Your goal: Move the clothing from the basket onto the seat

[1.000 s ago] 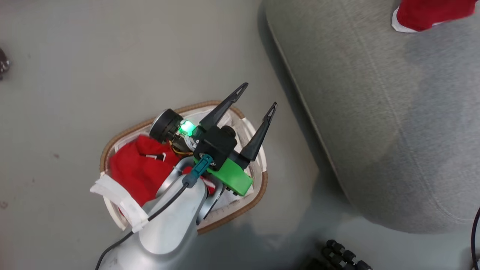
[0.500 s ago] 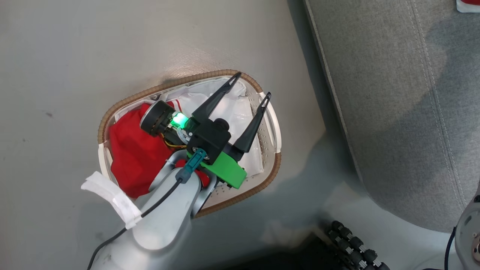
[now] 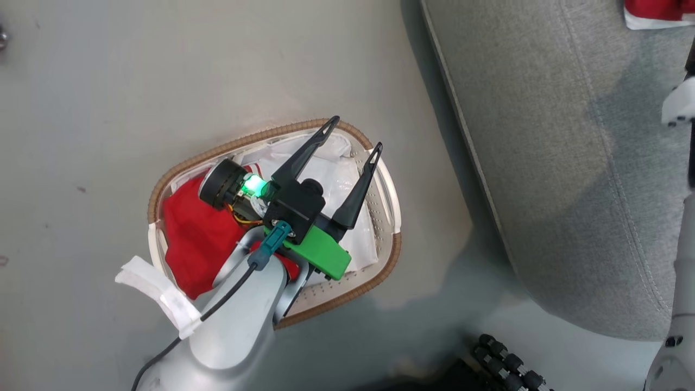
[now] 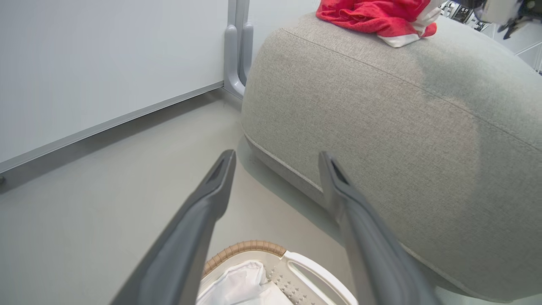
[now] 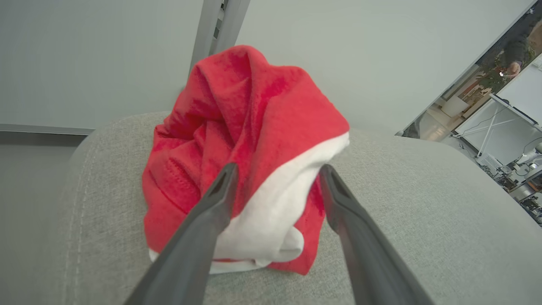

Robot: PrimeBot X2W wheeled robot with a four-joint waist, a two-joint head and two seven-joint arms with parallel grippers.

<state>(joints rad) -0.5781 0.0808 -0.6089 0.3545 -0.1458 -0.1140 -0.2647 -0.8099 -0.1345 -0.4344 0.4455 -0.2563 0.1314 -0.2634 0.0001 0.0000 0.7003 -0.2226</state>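
The basket (image 3: 380,274), white with a brown woven rim, stands on the floor left of the seat (image 3: 570,163). Red clothing (image 3: 193,244) fills its left half, and white clothing shows in its right half. My left gripper (image 3: 355,133) hangs open above the basket's far rim with nothing between its fingers; its wrist view has the gripper (image 4: 277,156) aimed at the seat (image 4: 402,118), with the basket (image 4: 245,247) below. My right gripper (image 5: 278,168) is open in front of a red and white garment (image 5: 254,127) lying on the seat (image 5: 423,220).
A black ribbed part (image 3: 507,369) lies on the floor at the bottom. My pale right arm (image 3: 678,103) crosses the right edge over the seat. A white wall panel and grey post (image 4: 235,46) stand behind the seat. Bare floor surrounds the basket.
The head camera has shifted, so the basket and seat sit differently in view. My right arm has come into view at the right edge. The left gripper stays open over the basket.
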